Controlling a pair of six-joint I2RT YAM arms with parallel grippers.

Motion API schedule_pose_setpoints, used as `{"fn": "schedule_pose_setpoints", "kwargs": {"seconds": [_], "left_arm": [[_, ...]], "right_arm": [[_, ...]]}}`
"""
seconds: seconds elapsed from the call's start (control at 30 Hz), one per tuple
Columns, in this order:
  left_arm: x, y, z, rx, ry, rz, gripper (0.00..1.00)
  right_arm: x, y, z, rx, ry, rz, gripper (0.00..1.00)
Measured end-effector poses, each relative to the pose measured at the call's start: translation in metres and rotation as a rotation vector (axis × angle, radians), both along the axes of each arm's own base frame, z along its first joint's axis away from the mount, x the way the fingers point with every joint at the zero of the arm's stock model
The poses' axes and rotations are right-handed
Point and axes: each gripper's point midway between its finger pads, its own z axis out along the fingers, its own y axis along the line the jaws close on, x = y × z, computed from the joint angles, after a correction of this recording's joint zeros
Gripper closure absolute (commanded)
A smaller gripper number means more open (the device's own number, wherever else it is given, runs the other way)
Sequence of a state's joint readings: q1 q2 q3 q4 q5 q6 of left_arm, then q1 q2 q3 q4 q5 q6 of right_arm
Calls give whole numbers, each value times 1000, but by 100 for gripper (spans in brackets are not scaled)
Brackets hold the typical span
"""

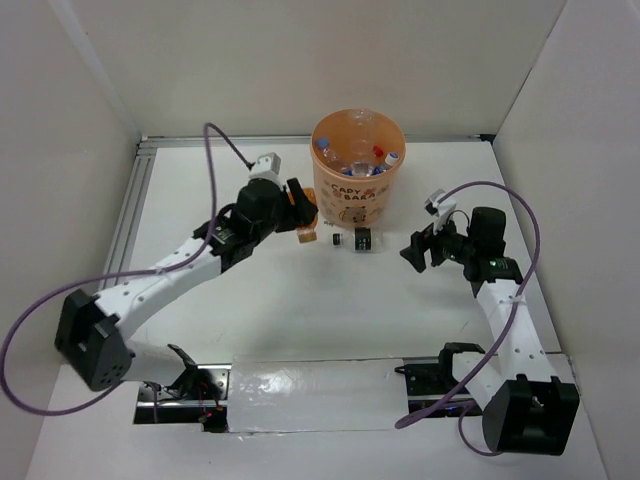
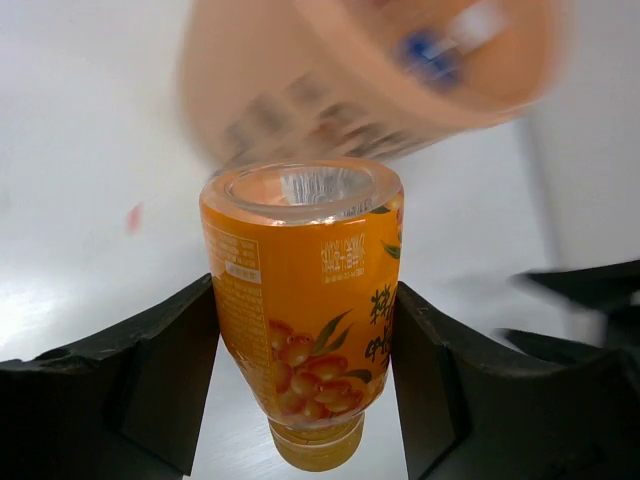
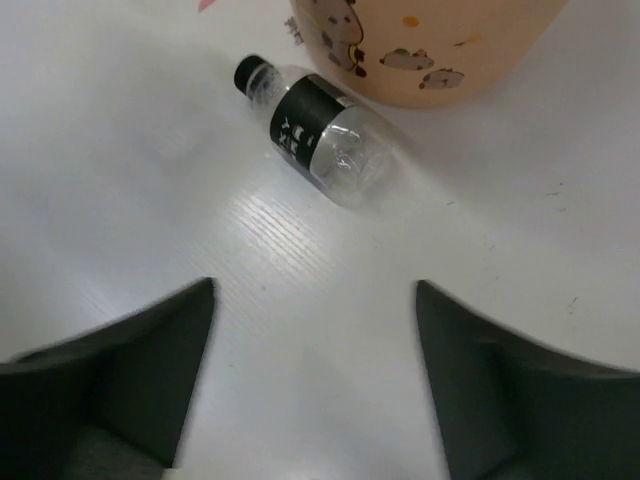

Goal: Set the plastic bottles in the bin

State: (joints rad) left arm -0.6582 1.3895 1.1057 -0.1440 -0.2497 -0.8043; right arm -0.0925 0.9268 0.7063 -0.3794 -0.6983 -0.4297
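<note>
Right pincer [image 3: 315,292] spread, empty, aimed at dark-labelled bottle [image 3: 315,140] lying on tabletop [image 3: 150,200] just beside bin [image 1: 352,195]. Left pincer [image 2: 305,330] pinching orange bottle [image 2: 305,300] beside bin wall, evidently for drop-in. Other bottles [image 1: 360,152] inside bin.

Setting: robot lab test cell.
Enclosure: plain white panels [image 1: 300,60] on three sides.
Work surface: white table [image 1: 300,300], aluminium rail [image 1: 128,205] along its left edge.
Fittings: left arm [image 1: 160,285] and right arm [image 1: 510,320] bolted at the near edge; purple cables [image 1: 490,184]; glossy sheet [image 1: 320,390] between the bases.
</note>
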Motion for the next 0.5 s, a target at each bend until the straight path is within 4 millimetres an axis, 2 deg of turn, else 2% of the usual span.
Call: {"fn": "schedule_pose_setpoints", "kwargs": {"seconds": [0.07, 0.1, 0.13, 0.2, 0.23, 0.27, 0.3, 0.33, 0.4, 0.47, 0.5], "left_arm": [[-4, -10, 63, -69, -147, -51, 81], [-3, -13, 92, -108, -214, -60, 81], [0, -14, 119, -141, -277, -63, 79], [9, -20, 160, -187, -372, -64, 76], [10, -21, 169, -201, -401, -64, 75], [23, -29, 183, -215, -428, -57, 72], [33, -35, 188, -210, -434, -51, 70], [45, -44, 195, -214, -452, -51, 68], [74, -65, 195, -209, -459, -45, 44], [100, -83, 184, -188, -442, -32, 19], [111, -89, 174, -165, -426, -29, 13]], "right_arm": [[-3, 1, -11, -8, 21, 19, 71], [-4, 2, -15, -5, 32, 25, 79], [-5, 2, -18, -2, 43, 27, 82], [-6, 3, -22, 0, 54, 30, 75], [-6, 3, -23, 1, 55, 31, 67], [-6, 3, -23, -1, 55, 31, 55], [-6, 3, -23, -3, 52, 31, 50], [-6, 2, -22, -8, 47, 34, 40], [-7, 3, -20, -21, 31, 45, 19], [-9, 4, -18, -44, 4, 68, 11], [-11, 5, -16, -58, -15, 88, 9]]}}
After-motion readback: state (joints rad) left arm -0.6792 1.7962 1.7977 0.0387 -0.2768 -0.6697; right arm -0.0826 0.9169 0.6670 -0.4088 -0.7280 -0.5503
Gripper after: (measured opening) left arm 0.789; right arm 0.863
